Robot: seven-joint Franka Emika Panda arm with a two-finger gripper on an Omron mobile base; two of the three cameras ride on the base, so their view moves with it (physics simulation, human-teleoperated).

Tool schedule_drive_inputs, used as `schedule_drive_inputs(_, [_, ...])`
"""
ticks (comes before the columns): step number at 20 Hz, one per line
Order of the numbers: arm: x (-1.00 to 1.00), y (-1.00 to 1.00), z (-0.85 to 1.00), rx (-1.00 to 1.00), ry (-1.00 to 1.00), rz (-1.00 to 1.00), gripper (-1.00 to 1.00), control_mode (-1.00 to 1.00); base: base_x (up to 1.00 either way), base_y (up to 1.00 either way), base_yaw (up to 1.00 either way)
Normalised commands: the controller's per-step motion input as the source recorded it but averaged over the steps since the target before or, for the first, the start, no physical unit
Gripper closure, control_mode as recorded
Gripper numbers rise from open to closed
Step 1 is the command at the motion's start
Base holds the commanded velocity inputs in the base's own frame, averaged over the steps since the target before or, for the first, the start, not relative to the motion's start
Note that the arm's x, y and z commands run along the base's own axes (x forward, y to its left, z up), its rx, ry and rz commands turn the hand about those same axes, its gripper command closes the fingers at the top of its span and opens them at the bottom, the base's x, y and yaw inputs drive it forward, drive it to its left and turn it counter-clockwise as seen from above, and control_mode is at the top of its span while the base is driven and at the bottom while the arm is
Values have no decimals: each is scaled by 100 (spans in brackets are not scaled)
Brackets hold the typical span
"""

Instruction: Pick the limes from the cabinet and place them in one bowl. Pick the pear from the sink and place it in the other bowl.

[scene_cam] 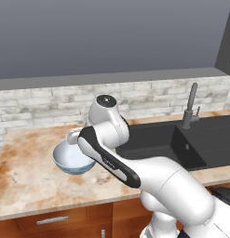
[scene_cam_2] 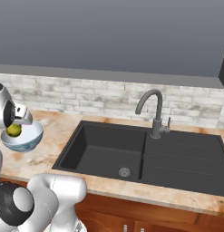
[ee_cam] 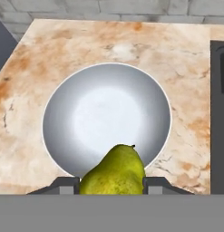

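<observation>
My fingers [ee_cam: 112,186] clamp the pear [ee_cam: 114,173] (yellow-green, stem up) directly above the pale blue bowl [ee_cam: 59,113]. Bowl sits on the desk [ee_cam: 186,81] left of the sink [scene_cam_2: 104,149], well back from the desk's front edge.

Glossy white, rounded robot arm [scene_cam: 172,186] of bulbous segments, black band curving along one link, dark round cap with a pale ring atop the upper joint, black disc joint low down, small grey finger tips [ee_cam: 152,185].
</observation>
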Motion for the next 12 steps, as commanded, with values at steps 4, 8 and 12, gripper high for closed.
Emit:
schedule_drive_inputs(4, [3,12,-10,0,0,0,100,-100,0,0,0])
schedule_drive_inputs(8, [21,11,0,0,0,0,100,-100,0,0,0])
schedule_drive_inputs(12, [36,4,-12,0,0,0,100,-100,0,0,0])
